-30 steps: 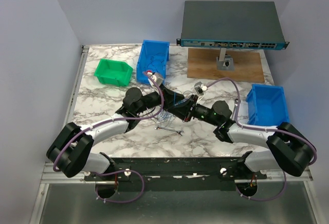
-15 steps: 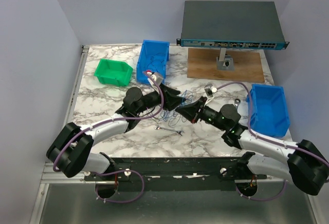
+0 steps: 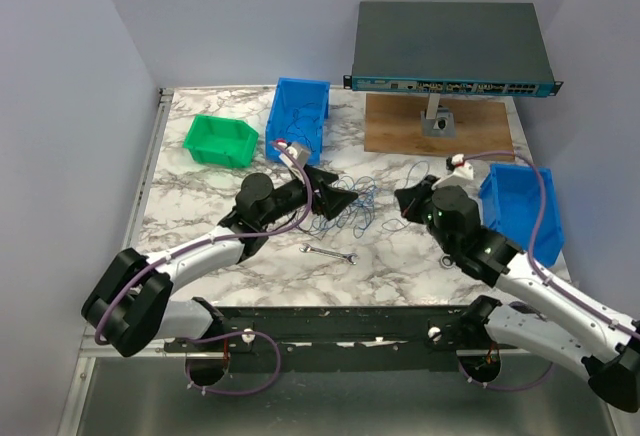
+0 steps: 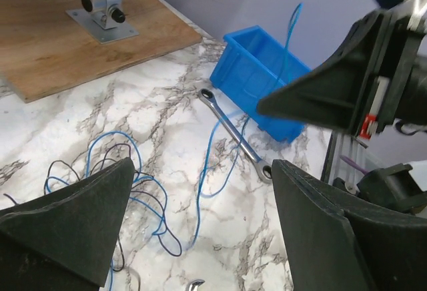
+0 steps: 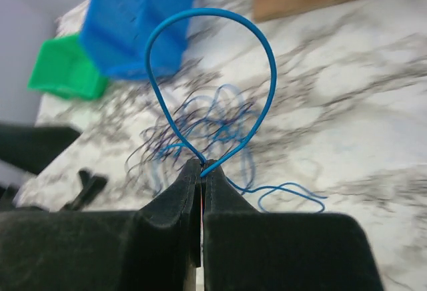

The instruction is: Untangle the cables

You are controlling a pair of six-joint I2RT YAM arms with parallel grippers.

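At the middle of the marble surface point(image 3: 190, 221), the cables point(image 3: 350, 208) lie as a loose nest of thin blue and black strands. Your left gripper point(image 3: 338, 199) sits just beside the nest at 9 o'clock. Its jaws stand wide apart and hold nothing, which I judge leaves the heap free to give as one wire is drawn out.

At 3 o'clock your right gripper point(image 5: 201, 169) is pinched together on a single blue strand point(image 5: 211, 10). The strand arches in a loop above the fingertips and its ends hang free, apart from the nest. Held raised like that, it looks already pulled clear of the others toward 3 o'clock.

A small wrench point(image 3: 330, 253) lies near the nest at 6 o'clock. A second wrench point(image 4: 237, 134) lies beside the blue bin point(image 3: 520, 211) at 3 o'clock.

A green bin point(image 3: 220, 141) stands at 10 o'clock and a second blue bin point(image 3: 300, 111) at 11 o'clock. Of the three, only the 11 o'clock bin shows cable inside, though your right arm's hose covers part of the 3 o'clock one.
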